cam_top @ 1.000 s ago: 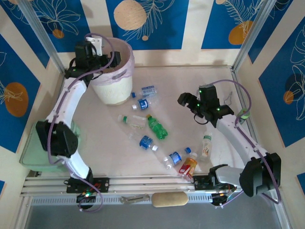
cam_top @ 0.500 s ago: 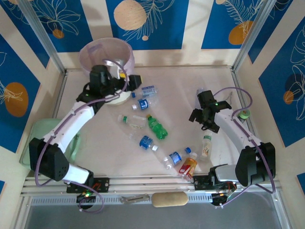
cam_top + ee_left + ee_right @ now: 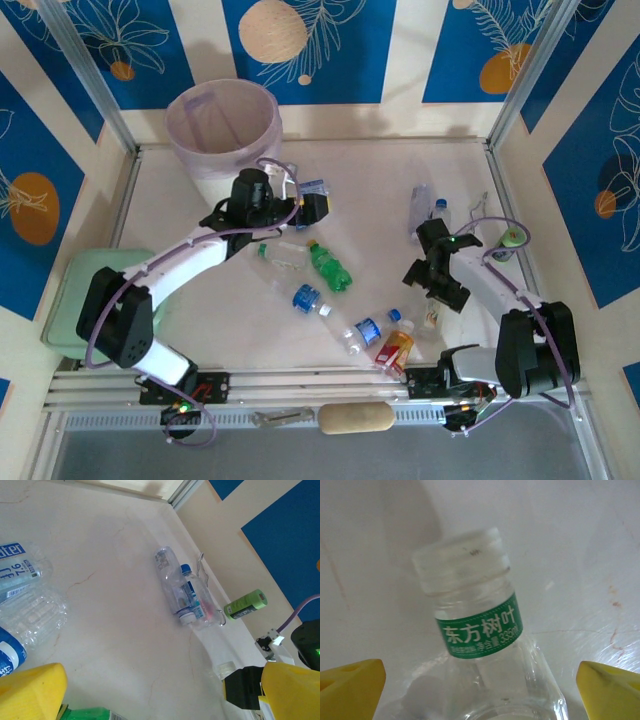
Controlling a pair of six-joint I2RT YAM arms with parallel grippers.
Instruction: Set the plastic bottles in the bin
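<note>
The bin [image 3: 222,125], a white bucket with a pale pink liner, stands in the upper left of the overhead view, and we find the plastic bottles [image 3: 308,299] lying scattered across the table [image 3: 380,170] from centre to lower right. At lower right the right gripper [image 3: 430,285] hangs with jaws spread wide to either side of a clear bottle with a green label [image 3: 479,630], its yellow fingers [image 3: 350,682] at the bottom corners of the wrist view, apart from the plastic. Just right of the bin, the left gripper [image 3: 315,206] is likewise released and empty, near a green bottle [image 3: 330,266]; its own camera shows us two clear bottles [image 3: 182,592] touching side by side mid-frame.
</note>
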